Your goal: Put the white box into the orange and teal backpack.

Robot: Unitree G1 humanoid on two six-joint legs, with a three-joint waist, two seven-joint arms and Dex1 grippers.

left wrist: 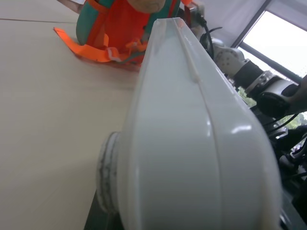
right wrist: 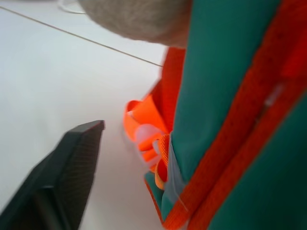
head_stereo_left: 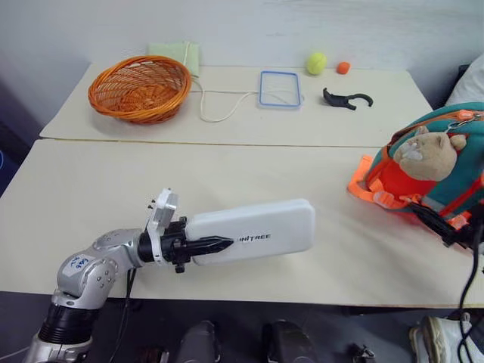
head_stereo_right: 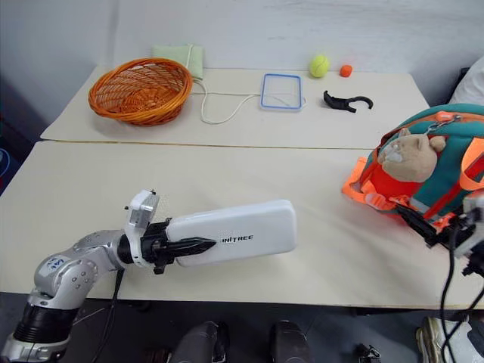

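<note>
White box [head_stereo_left: 261,227] glossy smooth plastic; backpack [head_stereo_left: 442,162] cloth; basket [head_stereo_left: 140,88] woven wicker.

One white box [head_stereo_left: 261,228], one backpack [head_stereo_left: 435,162], one basket [head_stereo_left: 139,88], two balls [head_stereo_left: 316,63], one lid [head_stereo_left: 280,88]

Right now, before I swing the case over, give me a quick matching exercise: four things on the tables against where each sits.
1. white box
2. orange wicker basket
3. orange and teal backpack
4. blue-rimmed lid

A. far table, left end
B. near table, right edge
C. held in the left gripper
D. far table, middle

Pairs: 1-C, 2-A, 3-B, 4-D
</note>
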